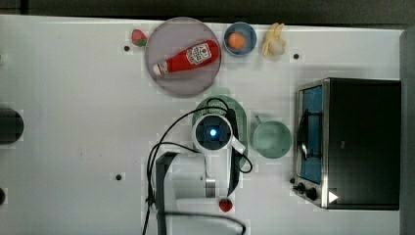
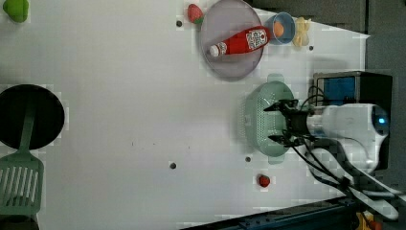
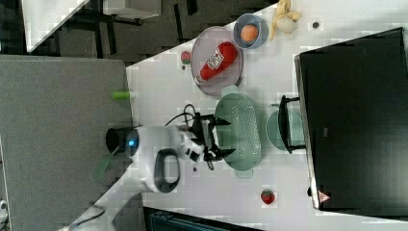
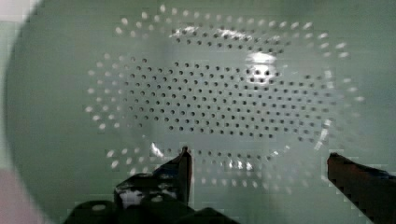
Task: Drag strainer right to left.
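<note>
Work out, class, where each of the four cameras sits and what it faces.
Top view: overhead, straight down; arm over strainer.
Left view: high, table turned sideways; gripper open above strainer.
Right view: high, opposite side; arm, oven.
Wrist view: on the arm, facing strainer holes; fingers show.
Shared: strainer.

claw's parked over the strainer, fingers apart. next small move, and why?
Probably lower straight down. The claw is open, and the strainer has its perforated bowl directly under it, with nothing held yet. In the left view the fingers hang over the strainer's bowl. Once they are inside, it could be pushed toward the top view's left.
</note>
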Tool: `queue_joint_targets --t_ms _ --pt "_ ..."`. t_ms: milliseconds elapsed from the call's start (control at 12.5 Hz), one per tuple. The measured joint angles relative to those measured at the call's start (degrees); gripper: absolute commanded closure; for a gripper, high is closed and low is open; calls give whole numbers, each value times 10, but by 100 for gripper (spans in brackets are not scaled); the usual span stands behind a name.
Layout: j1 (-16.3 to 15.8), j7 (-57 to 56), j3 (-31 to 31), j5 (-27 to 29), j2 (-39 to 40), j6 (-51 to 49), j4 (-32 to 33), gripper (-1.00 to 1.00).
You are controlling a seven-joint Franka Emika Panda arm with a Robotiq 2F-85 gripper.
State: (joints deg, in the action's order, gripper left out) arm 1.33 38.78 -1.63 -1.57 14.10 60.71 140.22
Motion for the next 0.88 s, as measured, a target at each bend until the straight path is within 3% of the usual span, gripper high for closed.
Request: queue_joint_targets --t_ms 320,560,880 --pt "-13 36 10 -11 79 59 22 -100" --pt "-10 76 -17 -5 79 73 19 -100" --pt "-36 88 -20 0 74 74 15 -100"
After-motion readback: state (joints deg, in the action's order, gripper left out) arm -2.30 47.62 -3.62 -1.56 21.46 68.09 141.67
